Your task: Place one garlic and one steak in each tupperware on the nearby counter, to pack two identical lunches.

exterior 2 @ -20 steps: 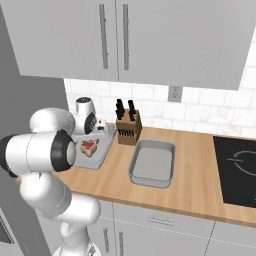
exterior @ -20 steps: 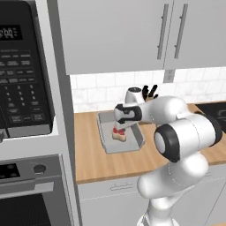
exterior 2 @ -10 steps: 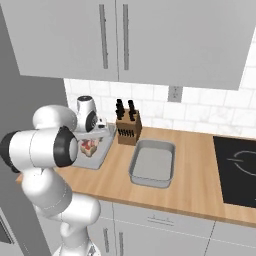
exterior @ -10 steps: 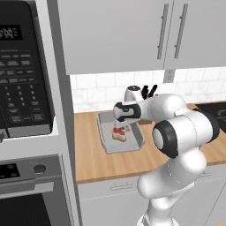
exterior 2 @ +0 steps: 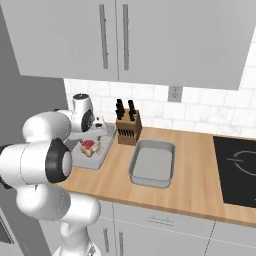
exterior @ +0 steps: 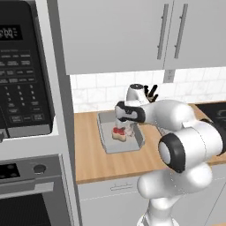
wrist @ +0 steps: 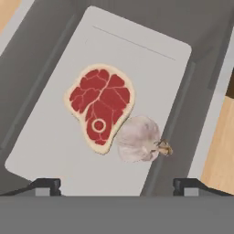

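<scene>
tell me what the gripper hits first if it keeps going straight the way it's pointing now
Most likely the garlic, or the steak lying against it: both lie on the floor of the tupperware ahead of the open gripper. Depth is unclear, so which comes first is uncertain.

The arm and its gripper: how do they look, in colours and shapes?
The arm is glossy white, built of thick rounded segments with dark, nearly black rings at the joints, the elbow joint a big dark disc. The gripper ends in two small dark, blocky fingertips. No cables or markings can be seen.
</scene>
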